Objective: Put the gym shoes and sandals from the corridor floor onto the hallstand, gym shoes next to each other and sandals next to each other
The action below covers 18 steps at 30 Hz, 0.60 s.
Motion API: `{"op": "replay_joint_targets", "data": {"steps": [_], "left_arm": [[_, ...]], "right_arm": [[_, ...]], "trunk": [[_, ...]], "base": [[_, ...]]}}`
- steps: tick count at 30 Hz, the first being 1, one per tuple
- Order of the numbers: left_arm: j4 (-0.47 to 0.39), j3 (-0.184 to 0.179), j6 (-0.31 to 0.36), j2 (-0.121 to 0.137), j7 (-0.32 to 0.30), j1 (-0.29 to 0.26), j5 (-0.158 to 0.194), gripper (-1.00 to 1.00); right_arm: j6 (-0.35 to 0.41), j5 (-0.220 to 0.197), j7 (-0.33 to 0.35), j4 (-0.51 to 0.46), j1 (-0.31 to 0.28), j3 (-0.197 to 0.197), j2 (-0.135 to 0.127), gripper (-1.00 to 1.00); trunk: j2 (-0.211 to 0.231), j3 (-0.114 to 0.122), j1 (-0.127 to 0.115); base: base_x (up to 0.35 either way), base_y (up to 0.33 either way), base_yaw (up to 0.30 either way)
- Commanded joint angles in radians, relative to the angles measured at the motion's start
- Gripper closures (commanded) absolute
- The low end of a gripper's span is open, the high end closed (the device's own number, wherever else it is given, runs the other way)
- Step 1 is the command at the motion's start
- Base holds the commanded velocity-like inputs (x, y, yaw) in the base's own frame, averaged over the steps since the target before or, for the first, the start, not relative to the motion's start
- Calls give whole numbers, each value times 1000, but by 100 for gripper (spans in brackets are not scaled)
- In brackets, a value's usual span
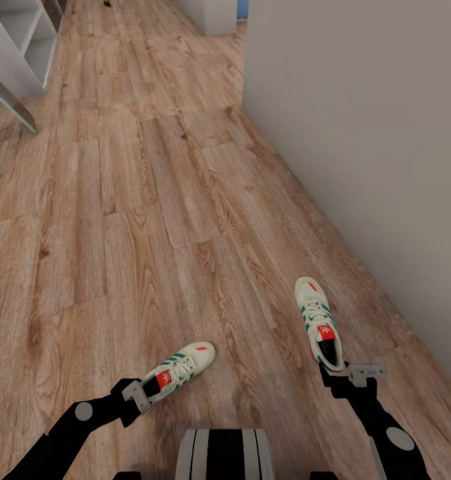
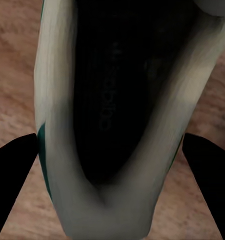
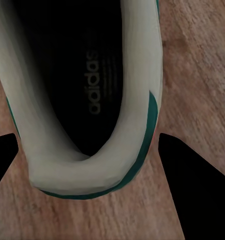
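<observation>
Left gripper (image 1: 144, 393) clamps heel of low white trainer with green stripes and red tongue patch (image 1: 180, 368), toe pointing forward-right over light brown wood-plank corridor floor (image 1: 152, 220). Right gripper (image 1: 339, 375) clamps heel of matching second trainer (image 1: 319, 321), toe forward, near grey wall (image 1: 372, 133). Wrist views: black fingers (image 2: 12, 180) flank each heel (image 3: 87, 170). Light-grey shelf unit (image 1: 22, 40) far left.

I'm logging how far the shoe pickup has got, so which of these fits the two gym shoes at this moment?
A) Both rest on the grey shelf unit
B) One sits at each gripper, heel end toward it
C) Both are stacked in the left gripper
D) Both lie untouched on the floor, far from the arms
B: the left gripper meets the heel of the left gym shoe, and the right gripper meets the heel of the right gym shoe, over the corridor floor.
</observation>
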Motion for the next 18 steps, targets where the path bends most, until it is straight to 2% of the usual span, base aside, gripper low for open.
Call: {"op": "replay_joint_targets", "data": {"steps": [1, 18], "left_arm": [[-1, 0, -7, 0, 1, 0, -13, 100], [-2, 3, -7, 2, 0, 0, -14, 100]], "right_arm": [[3, 7, 7, -2, 0, -2, 0, 100], [3, 7, 7, -2, 0, -2, 0, 100]], "trunk": [[0, -1, 0], [0, -1, 0]], "base": [[0, 0, 0], [0, 0, 0]]}}
